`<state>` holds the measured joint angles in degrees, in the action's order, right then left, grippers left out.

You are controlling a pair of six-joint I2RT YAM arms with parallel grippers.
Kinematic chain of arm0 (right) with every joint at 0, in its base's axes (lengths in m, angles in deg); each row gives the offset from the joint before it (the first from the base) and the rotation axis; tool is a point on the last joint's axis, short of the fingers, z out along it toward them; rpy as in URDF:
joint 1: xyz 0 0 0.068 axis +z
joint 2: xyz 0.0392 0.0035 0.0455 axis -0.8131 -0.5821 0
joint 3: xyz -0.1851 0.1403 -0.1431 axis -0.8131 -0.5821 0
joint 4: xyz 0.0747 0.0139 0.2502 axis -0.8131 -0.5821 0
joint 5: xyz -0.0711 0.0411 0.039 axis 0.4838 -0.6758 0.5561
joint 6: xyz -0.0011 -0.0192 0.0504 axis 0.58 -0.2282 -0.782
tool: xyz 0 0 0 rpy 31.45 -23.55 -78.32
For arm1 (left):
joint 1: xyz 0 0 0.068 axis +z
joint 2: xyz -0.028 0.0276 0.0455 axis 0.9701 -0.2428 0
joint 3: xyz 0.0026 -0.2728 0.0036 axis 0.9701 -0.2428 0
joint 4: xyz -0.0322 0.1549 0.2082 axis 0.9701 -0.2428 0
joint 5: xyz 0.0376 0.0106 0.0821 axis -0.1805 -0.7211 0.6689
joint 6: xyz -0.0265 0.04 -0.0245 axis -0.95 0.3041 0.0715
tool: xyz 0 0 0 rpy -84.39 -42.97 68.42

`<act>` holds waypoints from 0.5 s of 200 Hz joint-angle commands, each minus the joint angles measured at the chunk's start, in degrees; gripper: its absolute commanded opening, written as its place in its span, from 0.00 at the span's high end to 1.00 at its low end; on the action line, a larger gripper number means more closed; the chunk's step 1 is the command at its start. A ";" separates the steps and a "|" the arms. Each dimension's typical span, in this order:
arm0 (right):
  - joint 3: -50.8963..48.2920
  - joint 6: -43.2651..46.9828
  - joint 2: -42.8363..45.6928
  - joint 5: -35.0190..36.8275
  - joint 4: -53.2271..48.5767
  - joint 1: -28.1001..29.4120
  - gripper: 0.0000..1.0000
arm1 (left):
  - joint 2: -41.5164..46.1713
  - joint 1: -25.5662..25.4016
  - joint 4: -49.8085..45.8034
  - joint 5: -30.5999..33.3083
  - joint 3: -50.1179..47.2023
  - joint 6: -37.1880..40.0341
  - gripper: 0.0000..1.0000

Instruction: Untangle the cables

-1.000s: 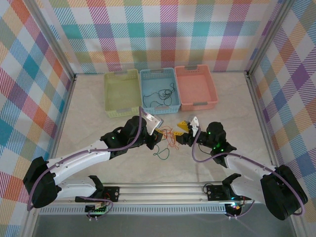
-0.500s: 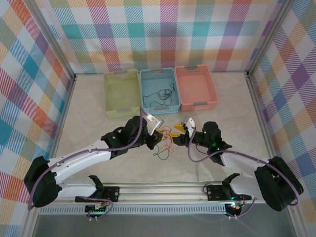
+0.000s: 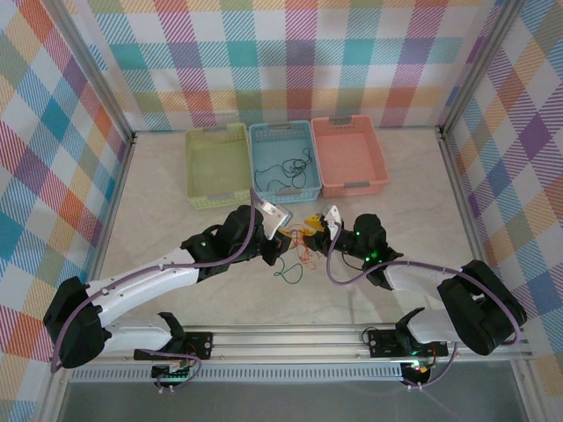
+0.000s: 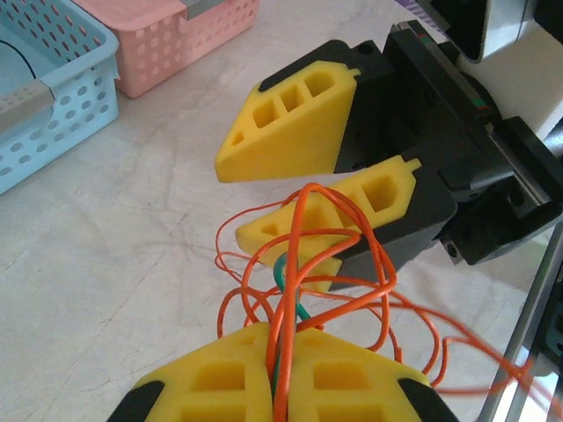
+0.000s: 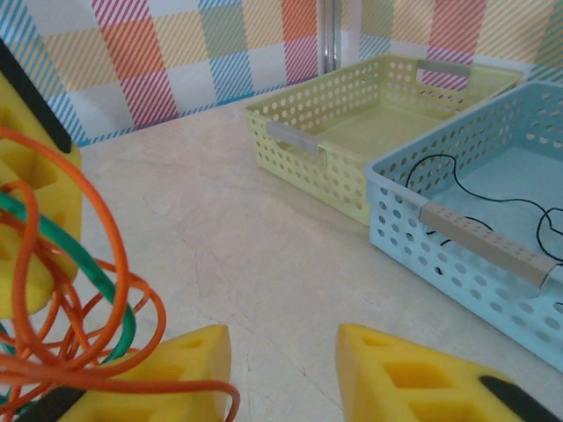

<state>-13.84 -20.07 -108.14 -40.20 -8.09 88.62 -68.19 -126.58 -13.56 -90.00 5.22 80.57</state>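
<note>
Marble tabletop (image 3: 176, 220): blue basket (image 3: 281, 126) holds black cable (image 3: 295, 164); left gripper (image 4: 280, 338) pinches orange cable (image 4: 339, 207), right gripper (image 5: 283, 341) spread

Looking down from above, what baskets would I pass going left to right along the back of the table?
Yellow-green basket → blue basket, with a thin black cable lying in it → pink basket.

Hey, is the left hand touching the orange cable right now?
Touching. In the left wrist view, the left hand is shut on the orange cable, which runs out between its fingers.
</note>
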 commanded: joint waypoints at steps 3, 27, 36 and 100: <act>0.67 -0.09 1.44 1.41 2.20 0.49 0.72 | -0.01 -0.97 -0.02 -0.64 1.90 0.79 1.00; -0.25 -0.13 3.07 3.70 2.34 0.48 0.86 | -0.26 -0.97 -0.07 -0.37 2.00 0.69 1.00; -0.68 -0.25 3.68 4.88 2.30 0.50 0.90 | -0.51 -0.98 -0.31 -0.09 2.12 0.60 1.00; -3.43 -1.25 11.26 19.10 -2.49 0.41 1.00 | -1.17 -0.99 -1.39 3.86 2.76 -0.27 1.00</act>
<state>-16.20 -20.66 -99.92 -28.47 -8.81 88.79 -69.15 -126.93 -13.93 -88.18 5.98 80.55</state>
